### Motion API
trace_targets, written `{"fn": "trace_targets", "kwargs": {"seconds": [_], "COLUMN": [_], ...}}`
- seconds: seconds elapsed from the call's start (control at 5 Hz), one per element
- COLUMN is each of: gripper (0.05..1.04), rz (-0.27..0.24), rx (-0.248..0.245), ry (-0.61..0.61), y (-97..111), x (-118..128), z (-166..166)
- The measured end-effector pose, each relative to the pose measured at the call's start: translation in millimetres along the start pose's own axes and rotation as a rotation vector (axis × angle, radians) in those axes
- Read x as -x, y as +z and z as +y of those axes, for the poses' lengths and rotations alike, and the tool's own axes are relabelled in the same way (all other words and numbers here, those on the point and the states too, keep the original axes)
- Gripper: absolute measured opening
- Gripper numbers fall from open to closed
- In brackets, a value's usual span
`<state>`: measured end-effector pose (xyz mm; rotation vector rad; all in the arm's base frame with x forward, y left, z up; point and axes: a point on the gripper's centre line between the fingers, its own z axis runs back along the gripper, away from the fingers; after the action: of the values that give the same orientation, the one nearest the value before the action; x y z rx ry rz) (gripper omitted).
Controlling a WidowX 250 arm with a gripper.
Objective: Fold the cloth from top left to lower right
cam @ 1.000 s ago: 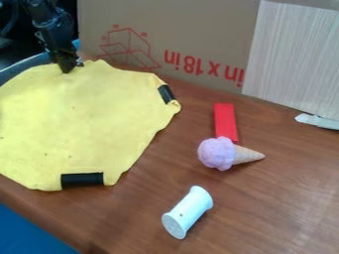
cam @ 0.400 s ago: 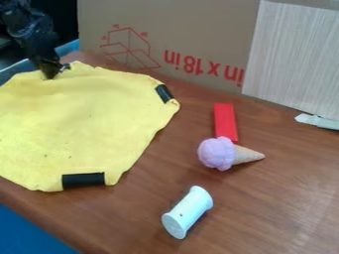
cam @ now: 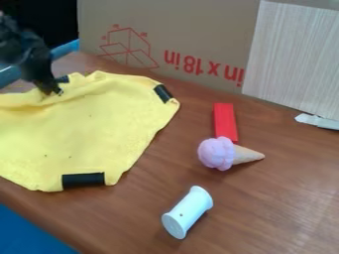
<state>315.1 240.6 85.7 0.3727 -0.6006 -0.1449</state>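
My gripper (cam: 51, 91) is at the upper left of the view, low over the yellow cloth (cam: 86, 129) and shut on its top edge. The fabric is bunched into ridges around that grip, while the lower part lies flat on the wooden table. One black band (cam: 163, 93) wraps the cloth's right edge and another black band (cam: 83, 179) its bottom edge. Just right of the gripper, a small dark piece (cam: 63, 79) shows at the upper edge. The cloth's left side runs out of view.
Right of the cloth are a red block (cam: 225, 122), a toy ice cream cone (cam: 228, 153) and a white spool (cam: 187, 212). A cardboard box (cam: 192, 34) stands along the back, with a whitish object (cam: 317, 121) at the far right. The wooden table (cam: 265, 213) ends at the lower left.
The gripper has moved left and down, dragging the cloth's top edge along. That edge has wrinkled, and more of the table and the blue rim behind it has come into view.
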Motion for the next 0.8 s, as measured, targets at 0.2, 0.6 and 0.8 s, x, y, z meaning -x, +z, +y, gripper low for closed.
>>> {"fn": "trace_targets", "kwargs": {"seconds": [0.2,0.6,0.8], "gripper": [0.064,0.064,0.064], "rz": [-0.022,-0.089,-0.061], "rx": [-0.01,-0.007,0.057], "ry": [-0.044,-0.135,-0.106], "y": [8,35,51], "x": [10,23,18], "z": [-14,-39,-38]}}
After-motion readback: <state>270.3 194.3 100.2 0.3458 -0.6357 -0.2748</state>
